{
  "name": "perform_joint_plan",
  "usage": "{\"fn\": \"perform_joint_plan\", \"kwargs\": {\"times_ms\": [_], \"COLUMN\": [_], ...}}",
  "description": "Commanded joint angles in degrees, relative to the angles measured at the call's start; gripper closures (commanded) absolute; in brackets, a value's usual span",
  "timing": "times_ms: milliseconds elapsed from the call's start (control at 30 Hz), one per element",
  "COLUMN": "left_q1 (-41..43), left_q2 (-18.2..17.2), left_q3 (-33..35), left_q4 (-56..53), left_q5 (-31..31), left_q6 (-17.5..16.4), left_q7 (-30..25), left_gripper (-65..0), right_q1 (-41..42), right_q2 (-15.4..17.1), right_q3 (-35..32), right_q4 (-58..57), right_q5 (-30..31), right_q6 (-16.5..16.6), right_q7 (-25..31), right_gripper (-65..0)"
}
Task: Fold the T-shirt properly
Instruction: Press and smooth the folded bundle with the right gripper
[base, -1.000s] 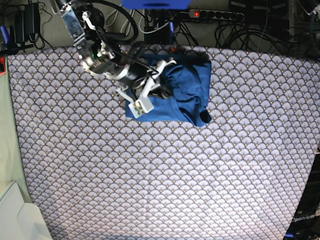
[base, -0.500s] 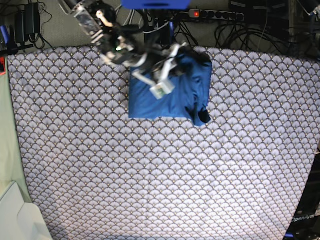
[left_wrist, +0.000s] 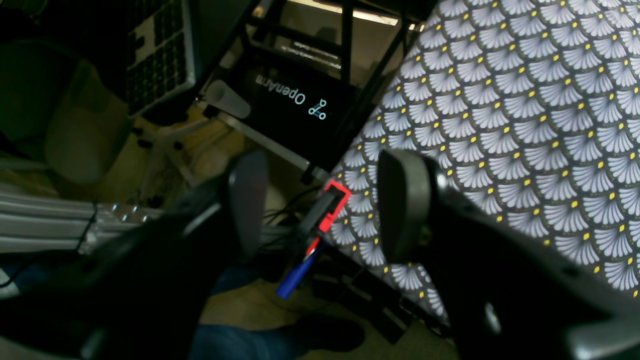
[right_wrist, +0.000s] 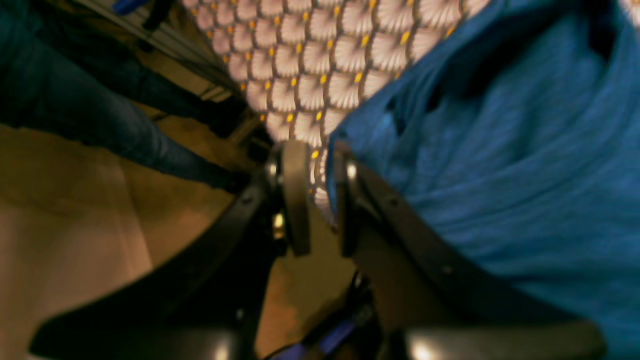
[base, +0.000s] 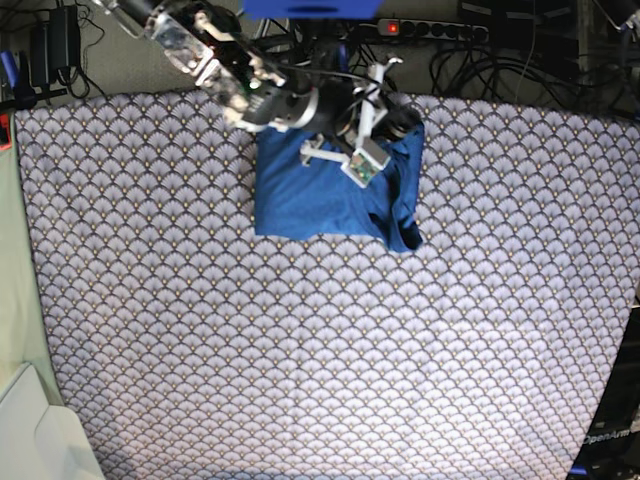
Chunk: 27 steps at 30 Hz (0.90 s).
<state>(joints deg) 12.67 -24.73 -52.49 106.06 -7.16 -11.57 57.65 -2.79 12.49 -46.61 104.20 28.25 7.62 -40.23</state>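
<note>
Blue knit T-shirt lies as a compact folded block at the far middle of the surface, on the scallop-patterned cloth. Its left and near edges are straight; the right side is bunched, with a loose lump at the near right corner.

Change over the last second: my right tool has swung from the packet's near left corner, across it, to its far right part, and it now hangs over that spot. In the right wrist view the right tool has its jaws a narrow gap apart with only patterned cloth and floor visible between them; the fabric lies beside the right-hand jaw, not in the gap. I read it as slightly open and holding nothing, though the view is blurred.

My left tool is parked off the surface edge, jaws wide apart, empty, looking at the frame and floor.

Judgement: the last fold has been laid and released. The task looks nearly finished; what remains is the untidy right side, which may want smoothing or tucking.
</note>
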Motion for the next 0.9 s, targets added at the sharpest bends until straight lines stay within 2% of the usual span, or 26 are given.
{"fn": "perform_joint_plan", "kwargs": {"times_ms": [0, 167, 233, 300, 500, 733, 867], "left_q1": [-0.23, -0.23, -0.23, -0.23, -0.23, -0.14, -0.05], "left_q2": [-1.25, -1.16, -1.07, -1.07, -1.07, -1.07, -1.16], "left_q3": [-0.39, -0.39, -0.39, -0.39, -0.39, -0.48, -0.39], "left_q4": [0.71, 0.62, 0.62, 0.71, 1.15, 1.24, 1.24], "left_q5": [0.17, 0.17, 0.17, 0.17, 0.17, 0.17, 0.17], "left_q6": [0.54, 0.54, 0.54, 0.54, 0.54, 0.54, 0.54], "left_q7": [-1.08, -1.08, -1.08, -1.08, -1.08, -0.99, -0.81], "left_gripper": [-33.8, -33.8, -33.8, -33.8, -33.8, -33.8, -33.8], "right_q1": [0.98, 0.9, 1.34, 1.78, 1.86, 4.59, 4.59], "right_q2": [0.56, 1.35, 1.27, 0.65, -4.1, -4.8, -6.56], "right_q3": [0.76, 8.85, 9.99, 9.99, 9.73, 2.17, 1.38], "right_q4": [2.48, 2.57, 0.19, -1.74, -8.25, -13.61, -16.25], "right_q5": [0.72, 0.8, 0.98, 0.98, 0.72, 0.72, 0.72], "right_q6": [0.25, 0.34, 0.51, 0.51, 0.6, 0.6, 0.6], "right_q7": [1.5, 1.41, 1.41, 1.94, 2.03, 3.79, 4.76], "right_gripper": [-10.6, -10.6, -10.6, -10.6, -10.6, -10.6, -10.6]}}
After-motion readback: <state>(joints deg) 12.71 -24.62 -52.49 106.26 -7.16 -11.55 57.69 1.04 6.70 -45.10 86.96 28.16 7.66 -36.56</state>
